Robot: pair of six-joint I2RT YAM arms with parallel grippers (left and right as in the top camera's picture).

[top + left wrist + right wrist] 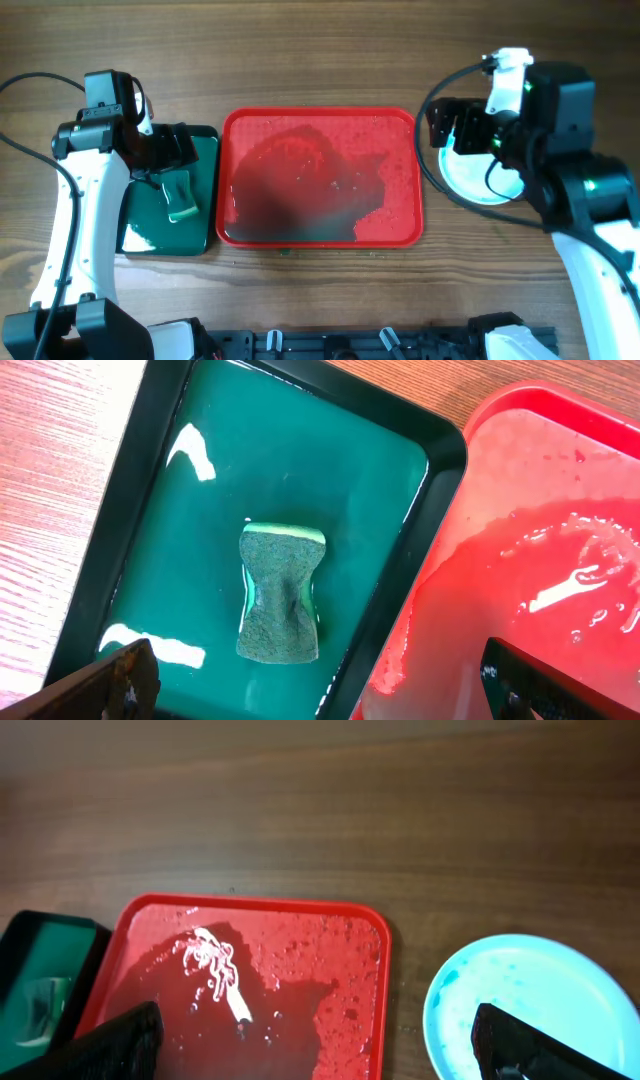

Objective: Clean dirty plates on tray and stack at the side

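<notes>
The red tray (320,178) lies at the table's middle, wet, with no plate on it. It also shows in the left wrist view (540,550) and the right wrist view (290,970). A white plate with a pale aqua rim (468,182) lies on the wood right of the tray, partly under my right arm. The right wrist view shows its face with faint teal specks (520,990). I cannot tell whether other plates lie beneath it. My right gripper (455,125) (320,1055) is open and empty, above the gap between tray and plate. My left gripper (172,150) (330,700) is open and empty.
A dark green tray (205,230) holding shallow water lies left of the red tray. A green sponge (181,200) (281,595) lies in it, under my left gripper. Bare wood runs along the far side (320,50). A black rail sits at the front edge (350,345).
</notes>
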